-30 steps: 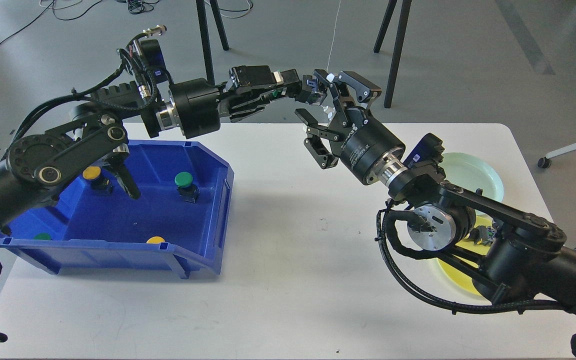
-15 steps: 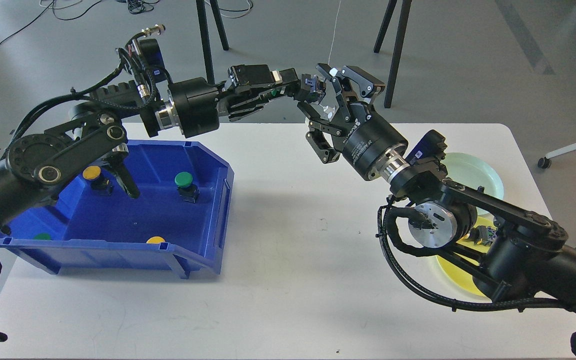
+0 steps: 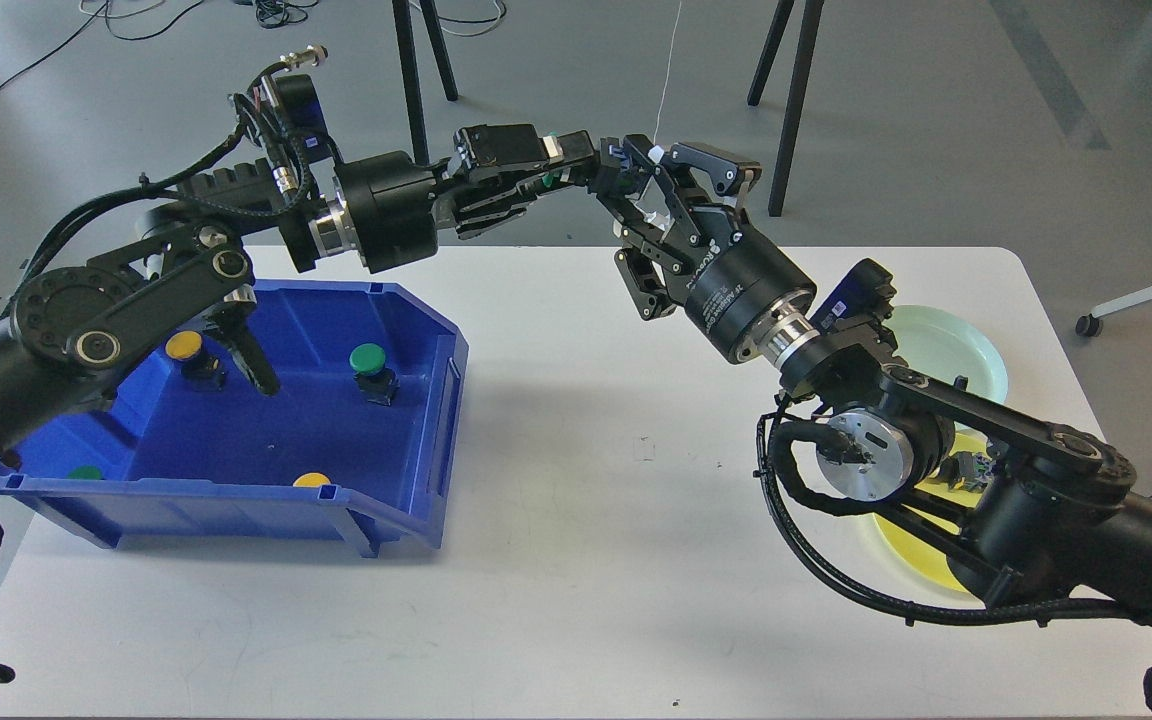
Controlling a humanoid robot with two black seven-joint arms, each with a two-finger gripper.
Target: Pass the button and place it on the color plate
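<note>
My left gripper (image 3: 554, 180) reaches out over the table's far edge, shut on a button (image 3: 548, 181) of which only a bit of green cap shows between its fingers. My right gripper (image 3: 628, 190) faces it, at the left gripper's tip. Whether its fingers touch the button I cannot tell. A pale green plate (image 3: 956, 345) and a yellow plate (image 3: 906, 545) lie at the right, partly hidden by my right arm. A small dark button (image 3: 968, 468) lies on the yellow plate.
A blue bin (image 3: 396, 510) stands at the left with two yellow buttons (image 3: 183, 345) and two green buttons (image 3: 368, 358) in it. Black stand legs (image 3: 796, 100) rise behind the table. The white table (image 3: 576, 560) stretches between bin and plates.
My right gripper has barely moved; whether its jaws have closed on the button I cannot tell. The left arm has barely moved.
</note>
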